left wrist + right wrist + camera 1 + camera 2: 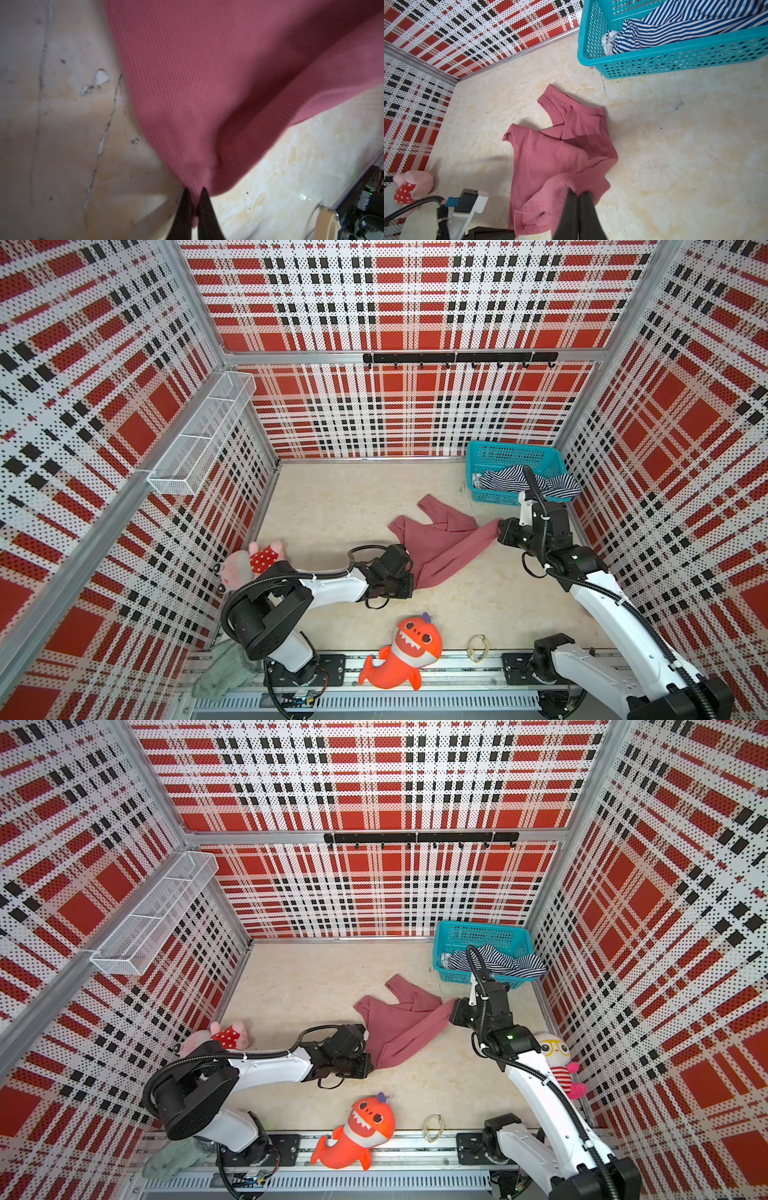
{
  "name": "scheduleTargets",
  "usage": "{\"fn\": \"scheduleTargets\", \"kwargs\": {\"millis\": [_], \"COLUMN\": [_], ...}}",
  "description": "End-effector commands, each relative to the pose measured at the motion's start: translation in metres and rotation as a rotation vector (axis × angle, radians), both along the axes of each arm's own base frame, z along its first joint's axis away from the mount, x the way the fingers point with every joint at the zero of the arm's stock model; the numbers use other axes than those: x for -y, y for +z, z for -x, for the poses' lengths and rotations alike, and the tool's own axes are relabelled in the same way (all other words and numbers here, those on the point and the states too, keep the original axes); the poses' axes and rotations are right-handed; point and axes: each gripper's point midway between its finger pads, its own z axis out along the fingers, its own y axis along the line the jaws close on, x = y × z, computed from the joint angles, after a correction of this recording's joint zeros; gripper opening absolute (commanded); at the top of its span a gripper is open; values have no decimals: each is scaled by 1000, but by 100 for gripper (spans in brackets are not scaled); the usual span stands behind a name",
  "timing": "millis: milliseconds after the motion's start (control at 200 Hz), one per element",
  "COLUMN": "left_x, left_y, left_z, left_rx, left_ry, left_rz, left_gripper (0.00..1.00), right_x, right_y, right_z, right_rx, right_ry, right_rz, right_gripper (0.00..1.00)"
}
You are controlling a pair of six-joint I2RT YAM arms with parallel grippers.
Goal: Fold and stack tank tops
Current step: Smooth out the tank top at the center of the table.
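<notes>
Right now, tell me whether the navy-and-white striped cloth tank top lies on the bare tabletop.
No: the navy-and-white striped cloth tank top sits crumpled inside the teal plastic lattice basket.

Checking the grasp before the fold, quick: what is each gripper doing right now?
Left gripper: closed, pinching an edge of the rose tank top.
Right gripper: closed, pinching another part of the same rose tank top.

A robot test cell, probably in a lab: aluminium-framed perforated plaid panels (395, 302) enclose a marble-print floor (332, 510); the left arm (332, 587) and right arm (602, 597) are bolted to a rail (457, 664) at six o'clock.
</notes>
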Motion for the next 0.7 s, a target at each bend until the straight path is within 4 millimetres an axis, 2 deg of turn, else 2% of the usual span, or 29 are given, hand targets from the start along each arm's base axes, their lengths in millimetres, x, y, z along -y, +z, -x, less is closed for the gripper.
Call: {"fn": "scheduleTargets", "kwargs": {"millis": [0, 95, 195, 331, 436, 561, 697], "left_x": [-23, -30, -43, -66, -87, -114, -146], "left_y": [-4, 28, 77, 149, 223, 321, 413], "left_z": [-10, -43, -87, -145, -186, -207, -203], "left_rx": [19, 119, 269, 451, 611, 807, 970], "left_ry": [21, 55, 114, 157, 218, 302, 383], "left_rz": [-124, -131, -151, -226, -251, -283, -280], "left_gripper": [0, 0, 0, 0, 0, 0, 0], "right_x": [2, -14, -33, -47, -65, -84, -93], "right_y": [12, 22, 48, 76, 112, 173, 225], "right_z": [1, 0, -8, -30, -42, -46, -40], "right_rx": [34, 48, 107, 161, 241, 386, 505], "right_ry": [1, 71, 133, 175, 230, 305, 375], "right_rz": [9, -38, -53, -37, -64, -96, -98], "right_gripper": [0, 0, 0, 0, 0, 0, 0]}}
